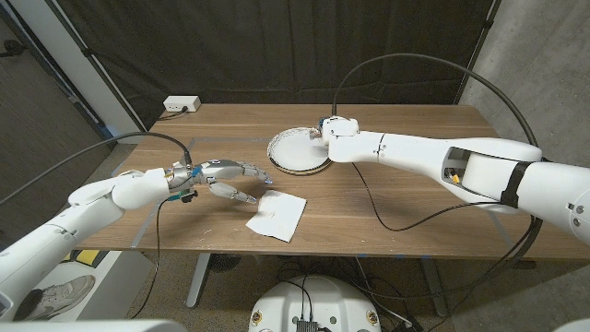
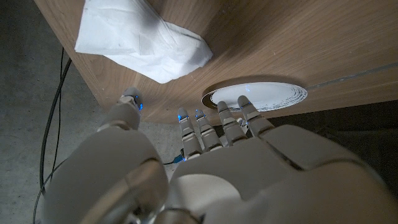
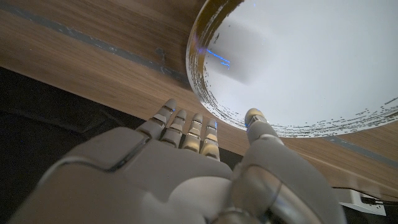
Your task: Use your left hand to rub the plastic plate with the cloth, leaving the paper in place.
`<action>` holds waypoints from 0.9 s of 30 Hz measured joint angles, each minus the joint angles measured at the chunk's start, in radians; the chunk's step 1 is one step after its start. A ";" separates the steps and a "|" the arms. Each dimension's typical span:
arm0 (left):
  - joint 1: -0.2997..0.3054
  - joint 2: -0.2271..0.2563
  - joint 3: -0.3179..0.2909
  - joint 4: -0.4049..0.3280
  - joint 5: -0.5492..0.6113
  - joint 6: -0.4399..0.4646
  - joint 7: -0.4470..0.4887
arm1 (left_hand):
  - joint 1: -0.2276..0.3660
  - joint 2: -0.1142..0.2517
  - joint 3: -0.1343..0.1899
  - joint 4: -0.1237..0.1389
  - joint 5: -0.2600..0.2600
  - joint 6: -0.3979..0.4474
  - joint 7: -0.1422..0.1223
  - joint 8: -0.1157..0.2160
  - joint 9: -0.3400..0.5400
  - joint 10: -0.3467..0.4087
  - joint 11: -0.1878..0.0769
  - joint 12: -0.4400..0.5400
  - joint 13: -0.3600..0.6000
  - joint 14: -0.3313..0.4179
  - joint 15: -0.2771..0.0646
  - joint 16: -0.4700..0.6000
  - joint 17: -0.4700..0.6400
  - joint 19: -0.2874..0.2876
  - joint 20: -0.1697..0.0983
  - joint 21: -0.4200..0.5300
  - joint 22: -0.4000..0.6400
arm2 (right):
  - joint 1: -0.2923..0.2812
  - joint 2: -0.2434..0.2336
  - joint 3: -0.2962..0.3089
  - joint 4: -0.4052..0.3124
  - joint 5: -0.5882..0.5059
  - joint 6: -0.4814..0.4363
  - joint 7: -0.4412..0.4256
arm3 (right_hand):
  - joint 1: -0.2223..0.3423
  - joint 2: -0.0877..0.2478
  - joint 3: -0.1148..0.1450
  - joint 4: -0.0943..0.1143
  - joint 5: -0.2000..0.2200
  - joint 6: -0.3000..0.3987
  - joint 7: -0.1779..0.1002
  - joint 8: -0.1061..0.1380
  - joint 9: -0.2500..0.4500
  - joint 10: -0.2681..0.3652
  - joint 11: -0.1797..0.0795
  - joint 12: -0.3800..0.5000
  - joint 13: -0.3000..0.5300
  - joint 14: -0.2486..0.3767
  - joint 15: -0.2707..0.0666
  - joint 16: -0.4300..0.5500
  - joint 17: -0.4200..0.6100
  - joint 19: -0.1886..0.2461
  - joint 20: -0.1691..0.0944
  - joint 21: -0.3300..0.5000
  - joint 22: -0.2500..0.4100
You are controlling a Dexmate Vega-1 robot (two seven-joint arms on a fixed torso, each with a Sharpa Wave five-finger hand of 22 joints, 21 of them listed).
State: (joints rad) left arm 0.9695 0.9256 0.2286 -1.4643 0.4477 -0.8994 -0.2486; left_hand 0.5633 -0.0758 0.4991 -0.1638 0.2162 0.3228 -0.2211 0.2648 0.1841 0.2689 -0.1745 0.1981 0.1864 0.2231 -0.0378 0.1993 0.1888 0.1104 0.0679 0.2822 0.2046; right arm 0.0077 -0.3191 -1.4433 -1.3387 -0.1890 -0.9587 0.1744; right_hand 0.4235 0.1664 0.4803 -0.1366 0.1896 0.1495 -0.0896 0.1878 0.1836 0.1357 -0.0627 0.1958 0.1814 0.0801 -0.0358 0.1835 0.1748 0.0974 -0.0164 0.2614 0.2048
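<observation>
Head view: A round plastic plate (image 1: 297, 150), white with a dark brushed rim, lies on the far middle of the wooden table (image 1: 387, 198), whose surface shows a long lengthwise grain. The right hand (image 1: 334, 129) is at the plate's right edge; whether it touches the rim cannot be told here. A white cloth (image 1: 277, 216), soft and creased, lies flat near the table's front edge, well apart from the plate. It is roughly four-sided, with its long axis running diagonally from the near left corner toward the far right. The left hand (image 1: 224, 177) hovers just left of the cloth with its fingers extended toward it, spread and holding nothing. A small white box (image 1: 182, 105) sits at the far left corner of the table.

Left wrist view: The left hand (image 2: 205, 168) has a smooth, pale shell, with blue lights at some fingertips (image 2: 181, 116). The fingers are apart and empty. The cloth (image 2: 140, 38) shows folds and a pointed corner, a detail lost in the head view. The plate (image 2: 258, 96) appears as a thin ellipse beyond the fingers.

Right wrist view: The right hand (image 3: 199, 168) is by the rim of the plate (image 3: 305, 62). Its fingers are side by side, its thumb reaches toward the rim, and it grips nothing. The rim's streaked dark pattern shows clearly here.
</observation>
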 measured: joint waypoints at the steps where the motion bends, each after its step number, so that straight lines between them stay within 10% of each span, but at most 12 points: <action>1: 0.000 -0.001 -0.001 -0.001 0.006 -0.002 0.002 | 0.000 0.000 -0.001 0.001 0.000 -0.008 0.000 -0.004 0.000 -0.009 0.000 -0.006 0.000 -0.002 -0.002 0.000 0.000 0.000 0.000 0.000 0.000 | 0.000 0.003 -0.001 0.005 -0.001 0.004 0.003 | 0.000 0.000 0.000 0.000 0.000 0.000 0.000 0.000 0.000 0.000 0.000 0.000 0.000 0.000 0.000 0.000 0.000 0.000 0.000 0.000 0.000; 27: -0.001 -0.029 0.002 -0.040 0.417 -0.067 0.270 | 0.039 0.021 0.001 0.008 0.013 -0.064 0.000 -0.038 0.000 -0.029 0.001 -0.010 0.000 -0.009 0.002 0.000 0.009 -0.006 -0.005 0.000 0.000 | 0.020 0.077 -0.024 0.155 -0.039 0.073 0.103 | 0.015 0.004 -0.005 -0.004 0.000 -0.005 -0.005 0.000 0.000 -0.009 0.002 0.000 0.000 -0.011 0.000 0.000 0.000 -0.006 -0.005 0.000 0.000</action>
State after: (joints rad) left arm 0.9684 0.8963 0.2311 -1.5043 0.8651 -0.9669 0.0209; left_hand 0.6027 -0.0548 0.4999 -0.1558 0.2293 0.2585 -0.2215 0.2268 0.1839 0.2399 -0.1736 0.1883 0.1864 0.2139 -0.0354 0.1994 0.1980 0.1048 0.0624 0.2822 0.2047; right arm 0.0272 -0.2423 -1.4669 -1.1838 -0.2277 -0.8857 0.2774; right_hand 0.4381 0.1702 0.4755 -0.1403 0.1896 0.1441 -0.0949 0.1879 0.1836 0.1269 -0.0609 0.1959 0.1814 0.0691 -0.0363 0.1835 0.1746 0.0918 -0.0219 0.2614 0.2048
